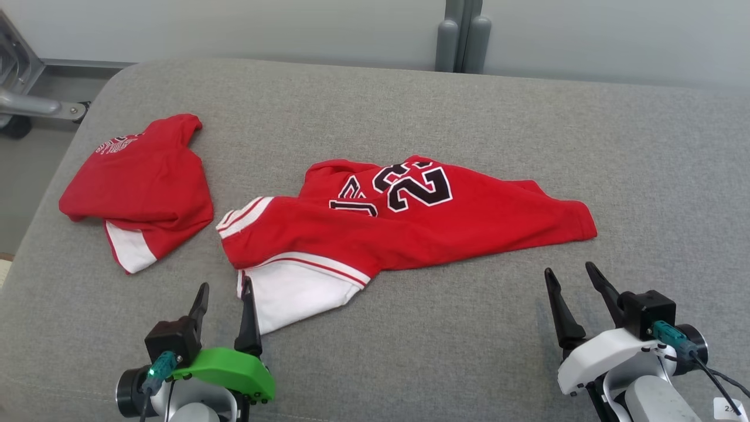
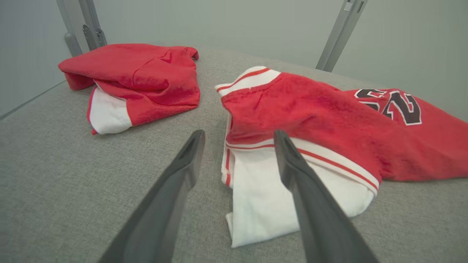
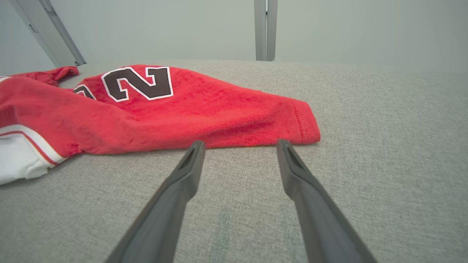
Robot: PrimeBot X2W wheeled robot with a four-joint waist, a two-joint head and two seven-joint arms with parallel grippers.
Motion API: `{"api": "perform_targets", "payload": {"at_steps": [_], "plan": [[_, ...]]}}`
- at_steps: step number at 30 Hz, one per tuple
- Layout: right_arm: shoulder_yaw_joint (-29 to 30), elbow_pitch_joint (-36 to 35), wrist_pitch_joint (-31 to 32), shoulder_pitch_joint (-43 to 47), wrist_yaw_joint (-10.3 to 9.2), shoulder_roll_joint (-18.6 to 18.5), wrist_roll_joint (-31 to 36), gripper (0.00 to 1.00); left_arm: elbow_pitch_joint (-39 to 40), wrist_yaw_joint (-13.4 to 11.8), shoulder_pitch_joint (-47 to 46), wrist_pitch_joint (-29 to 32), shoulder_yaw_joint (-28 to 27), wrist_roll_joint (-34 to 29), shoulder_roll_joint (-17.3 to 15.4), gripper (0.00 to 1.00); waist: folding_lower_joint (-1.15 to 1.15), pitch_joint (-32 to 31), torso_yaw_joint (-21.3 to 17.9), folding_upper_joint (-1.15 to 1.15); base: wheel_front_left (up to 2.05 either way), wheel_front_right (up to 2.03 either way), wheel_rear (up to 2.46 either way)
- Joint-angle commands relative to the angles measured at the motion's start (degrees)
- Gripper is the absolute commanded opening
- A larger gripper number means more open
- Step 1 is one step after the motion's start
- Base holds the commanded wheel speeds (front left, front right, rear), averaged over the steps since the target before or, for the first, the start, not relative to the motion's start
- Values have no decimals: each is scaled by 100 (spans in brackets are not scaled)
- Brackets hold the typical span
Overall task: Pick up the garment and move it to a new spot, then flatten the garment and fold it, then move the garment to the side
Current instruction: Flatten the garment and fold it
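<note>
On the far left of the gray cushion (image 1: 410, 363) lies a folded shirt (image 1: 140, 187). It looks done and put aside, so leave it alone.

Next comes the left claw (image 1: 226, 283). Its two fingers are spread apart and hold nothing. One finger is right at the edge of the white part (image 1: 293, 293) of the shirt. I cannot tell if it touches the cloth.

The shirt (image 1: 457, 228) to work on lies in the middle of the cushion. It is red with a big number (image 1: 419, 186) on it. It is bunched up and folded over itself, with the white part sticking out at the left end. It is not flat yet.

On the right, the right claw (image 1: 568, 268) is also spread wide and holds nothing. It points at the red corner at the right end and sits near it, not touching.

I think the job now is to make the shirt flat. To do that well, each claw should slide low along the cushion and pinch just one layer at its own end. Then both should pull apart slowly, at the same time. If a claw grabs two layers, the fold will stay in. The left claw should keep away from the folded shirt so it does not get messed up.
</note>
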State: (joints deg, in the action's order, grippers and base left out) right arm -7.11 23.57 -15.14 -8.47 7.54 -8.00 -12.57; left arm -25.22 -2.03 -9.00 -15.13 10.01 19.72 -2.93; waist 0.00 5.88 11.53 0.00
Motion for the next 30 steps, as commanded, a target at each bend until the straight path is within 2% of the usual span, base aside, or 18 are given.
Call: {"api": "perform_targets", "payload": {"at_steps": [1, 11, 20, 30], "plan": [[-8, 9, -1, 68, -10, -12, -23, 100, -49, -10, 60, -2, -16, -102, -16, 100, 0, -58, 22, 0, 0, 0, 0], [-28, -23, -1, 21, -10, -111, -20, 100, -439, 237, -20, -2, 145, -336, -9, 100, 0, 68, -199, 0, 0, 0, 0], [-37, -62, -1, -151, -10, -205, -40, 100, -652, 151, -136, -2, 325, -145, -5, 100, 0, 360, -449, 0, 0, 0, 0], [-112, 70, -1, -891, -10, -462, -141, 100, -302, 97, -391, -2, 536, -82, -7, 100, 0, 726, -476, 0, 0, 0, 0]]}}
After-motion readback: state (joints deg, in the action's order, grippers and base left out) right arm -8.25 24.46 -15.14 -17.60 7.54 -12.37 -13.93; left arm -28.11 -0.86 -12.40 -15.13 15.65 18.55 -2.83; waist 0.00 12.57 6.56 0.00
